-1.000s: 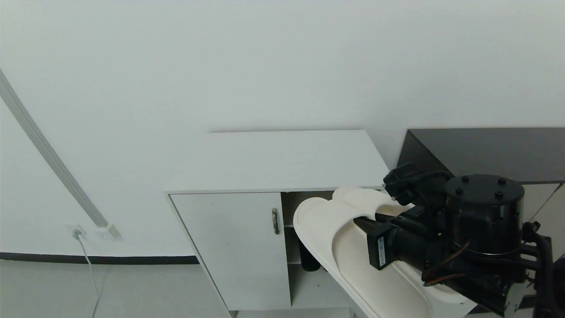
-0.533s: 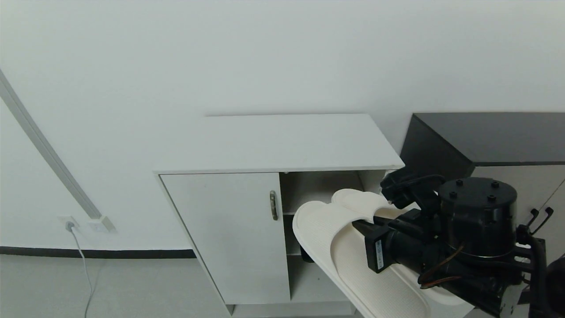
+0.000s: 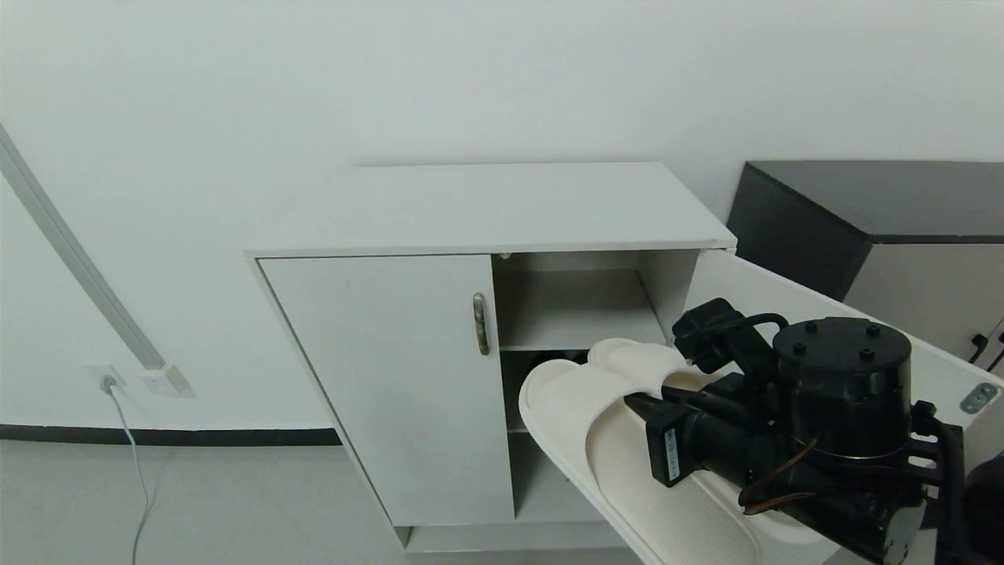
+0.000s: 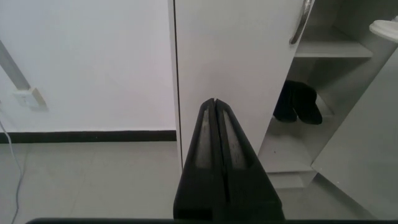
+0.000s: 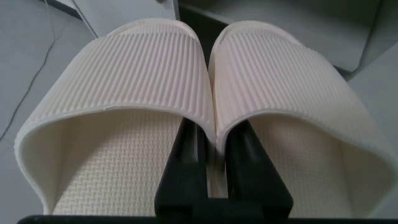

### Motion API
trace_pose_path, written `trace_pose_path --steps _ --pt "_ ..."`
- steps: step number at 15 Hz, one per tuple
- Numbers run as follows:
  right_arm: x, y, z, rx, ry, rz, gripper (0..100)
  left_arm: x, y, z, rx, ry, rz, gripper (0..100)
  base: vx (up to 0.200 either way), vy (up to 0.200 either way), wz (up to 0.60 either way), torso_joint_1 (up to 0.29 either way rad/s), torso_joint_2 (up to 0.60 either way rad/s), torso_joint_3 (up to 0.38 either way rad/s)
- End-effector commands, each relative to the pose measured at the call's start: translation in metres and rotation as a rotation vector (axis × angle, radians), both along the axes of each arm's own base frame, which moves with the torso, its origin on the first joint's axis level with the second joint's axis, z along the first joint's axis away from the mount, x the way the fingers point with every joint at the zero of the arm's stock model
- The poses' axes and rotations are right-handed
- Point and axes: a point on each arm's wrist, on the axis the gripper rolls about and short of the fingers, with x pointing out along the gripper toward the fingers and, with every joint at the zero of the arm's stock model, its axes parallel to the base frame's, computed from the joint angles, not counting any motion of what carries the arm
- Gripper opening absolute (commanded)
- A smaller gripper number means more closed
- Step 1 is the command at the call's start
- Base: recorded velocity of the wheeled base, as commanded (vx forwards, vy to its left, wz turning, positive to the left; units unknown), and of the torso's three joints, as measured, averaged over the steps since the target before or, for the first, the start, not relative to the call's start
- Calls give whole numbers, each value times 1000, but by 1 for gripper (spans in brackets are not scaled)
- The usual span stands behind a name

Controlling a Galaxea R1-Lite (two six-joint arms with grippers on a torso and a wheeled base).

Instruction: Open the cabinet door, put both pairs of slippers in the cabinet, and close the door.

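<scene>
In the open cabinet (image 3: 486, 208), black pair (image 4: 298, 102) shelved; our right gripper (image 5: 213, 140) pinches the white slippers (image 5: 137, 74); we judge stowing these and closing the door (image 3: 784, 294) remain.

Right gripper (image 5: 214, 149) clamped on slipper pair (image 5: 143, 74), arm held out forward; left gripper (image 4: 214, 109) fully closed.

Our head view has shifted: the cabinet (image 3: 486, 208) looks larger and higher, its open door (image 3: 784, 302) showing beside the slippers (image 3: 580, 408).
</scene>
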Motion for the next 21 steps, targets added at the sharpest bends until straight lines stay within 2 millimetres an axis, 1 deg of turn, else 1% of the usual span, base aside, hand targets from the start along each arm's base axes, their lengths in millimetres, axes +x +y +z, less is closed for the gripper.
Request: trace_pose_path --steps 1,10,14,16,18,21 --pt "1 1 -2 -5 5 0 0 0 0 0 0 1 1 0 0 0 0 -159 491 315" --pt "0 4 -5 -11 12 8 0 0 0 0 0 1 1 0 0 0 0 -127 471 340" --pt "0 4 -5 -11 12 10 0 0 0 0 0 3 -1 0 0 0 0 -49 446 383" --pt "1 6 -8 -19 19 10 0 0 0 0 0 1 1 0 0 0 0 -3 396 383" --pt "2 7 -11 -27 26 10 0 0 0 0 0 1 1 0 0 0 0 2 156 161" --pt "4 10 -13 -24 21 10 0 0 0 0 0 1 1 0 0 0 0 4 20 22"
